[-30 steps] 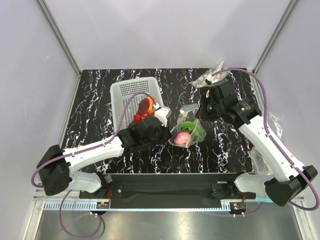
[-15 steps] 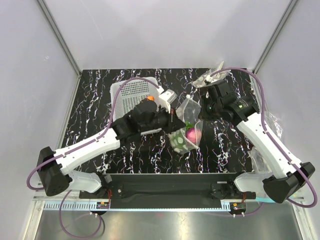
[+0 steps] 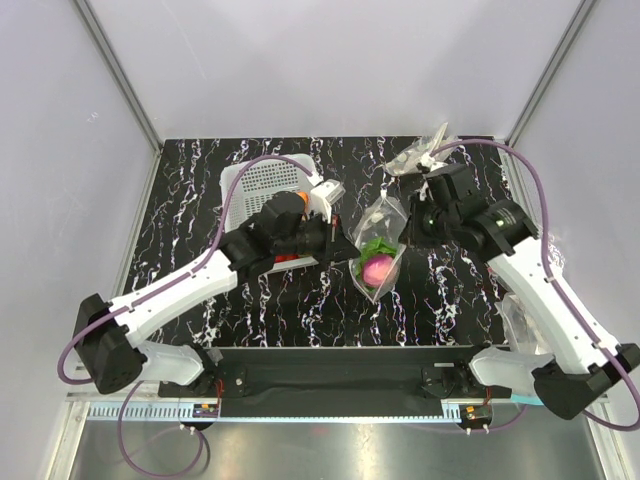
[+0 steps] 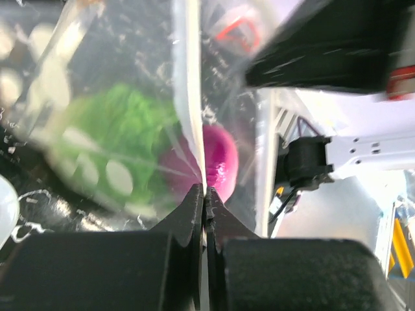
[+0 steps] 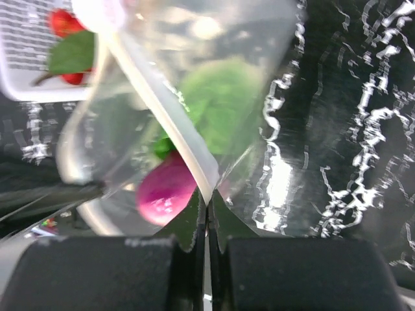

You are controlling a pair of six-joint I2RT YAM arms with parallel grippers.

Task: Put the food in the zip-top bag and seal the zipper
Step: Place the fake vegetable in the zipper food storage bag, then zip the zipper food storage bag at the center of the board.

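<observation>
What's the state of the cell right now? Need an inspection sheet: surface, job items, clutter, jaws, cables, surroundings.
Surface: black marbled table with white veining.
Job's things: zip-top bag held between both arms, with lettuce and pink bulb inside; red berries in the basket.
Clutter: crumpled clear plastic at the far right.
Grippers: left gripper and right gripper, jaws shut on the bag's zipper strip.
Cables: purple cables loop along both arms; no snag seen.
Surroundings: pale walls; metal frame posts and a front rail.

no readable text, labels, brand names, numbers or signs appear on anything in any camera view.
</observation>
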